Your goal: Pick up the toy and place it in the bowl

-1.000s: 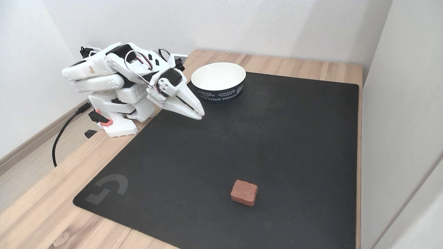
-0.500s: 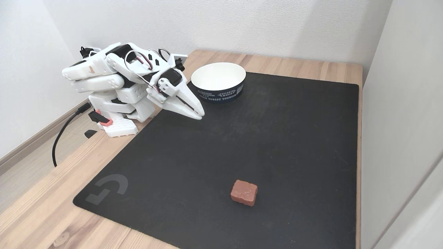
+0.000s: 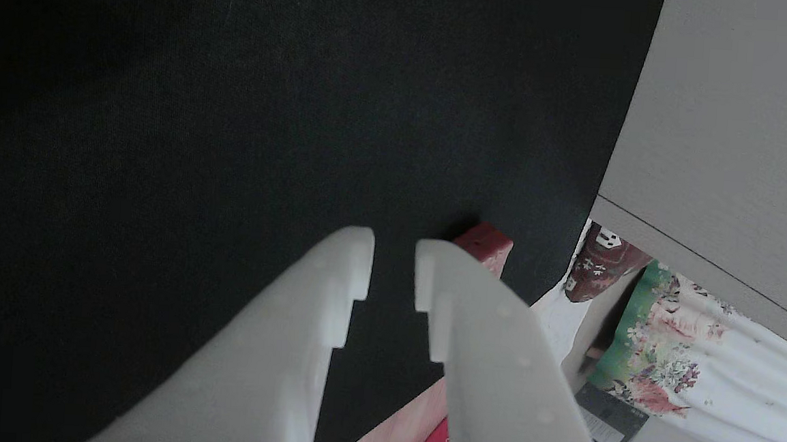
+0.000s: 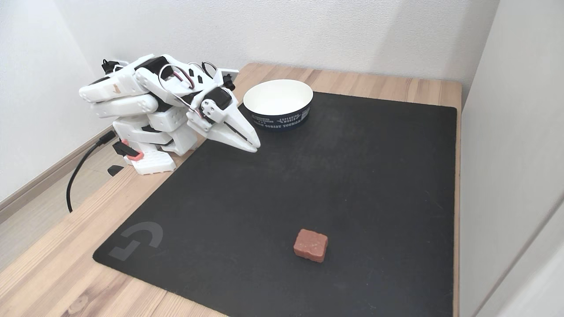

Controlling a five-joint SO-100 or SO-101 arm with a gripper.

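The toy, a small dull red-pink block, lies flat on the black mat near its front edge in the fixed view. The other view shows the toy peeking out just past the right fingertip. The bowl, white inside with a dark printed band outside, stands at the mat's back left corner. My gripper hangs low over the mat, just left of and in front of the bowl and far from the toy. Its white fingers sit almost together with only a narrow slit and nothing between them; the gripper points toward the toy.
The black mat covers most of the wooden table. The folded arm and its base stand at the left, with a black cable trailing off. A pale wall panel borders the table's right edge.
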